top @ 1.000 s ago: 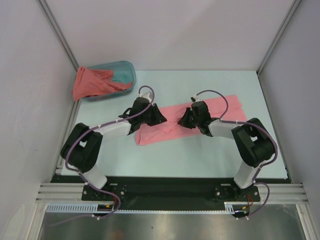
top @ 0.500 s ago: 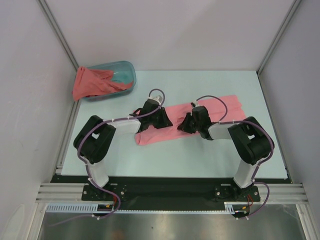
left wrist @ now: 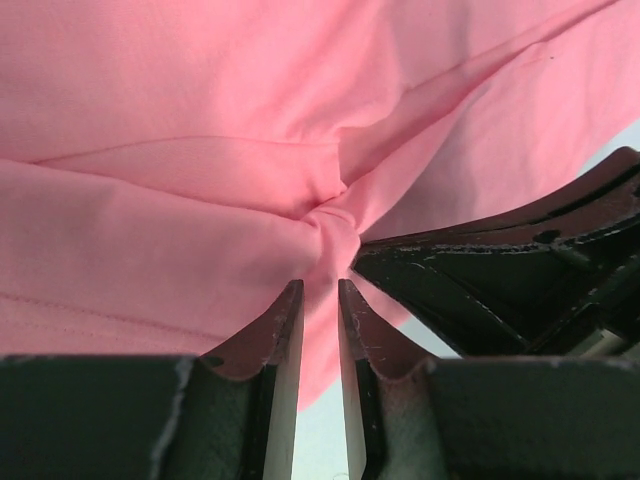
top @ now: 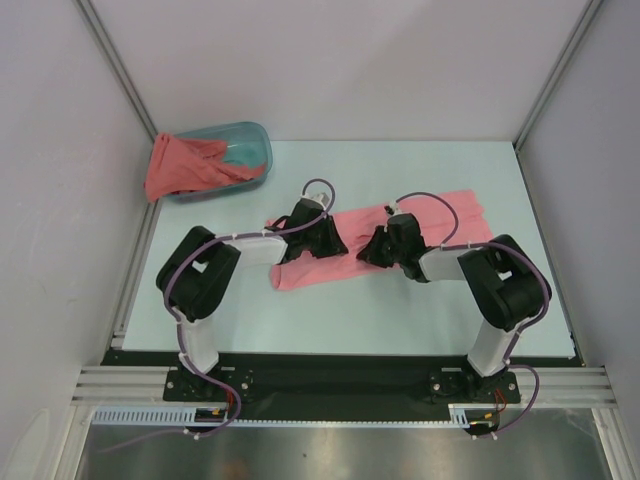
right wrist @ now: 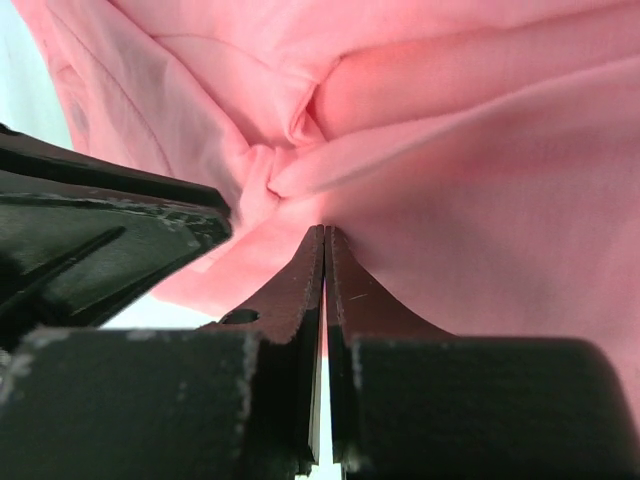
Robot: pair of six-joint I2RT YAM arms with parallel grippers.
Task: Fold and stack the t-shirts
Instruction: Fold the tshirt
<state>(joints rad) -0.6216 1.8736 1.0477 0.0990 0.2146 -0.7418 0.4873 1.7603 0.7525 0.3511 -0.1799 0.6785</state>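
The light salmon-pink t-shirt (top: pixel 462 212) lies as a long folded strip across the middle of the table. My left gripper (top: pixel 337 244) and right gripper (top: pixel 368 250) meet nose to nose over its middle. In the left wrist view the left gripper (left wrist: pixel 320 286) is shut on a puckered bunch of the pink t-shirt (left wrist: pixel 200 120). In the right wrist view the right gripper (right wrist: pixel 325 230) is shut tight on a pinched fold of the same shirt (right wrist: pixel 480 200). The darker coral-red t-shirt (top: pixel 180 168) hangs half out of the tub at the back left.
The teal translucent tub (top: pixel 256 142) stands at the back left corner of the pale blue table (top: pixel 400 310). White walls with metal frame posts close in the left, right and back sides. Each wrist view shows the other gripper's black body close by.
My left arm has swung right and brought its gripper in over the pink shirt's middle. My right gripper has stayed nearly in place. The coral shirt and tub have not moved.
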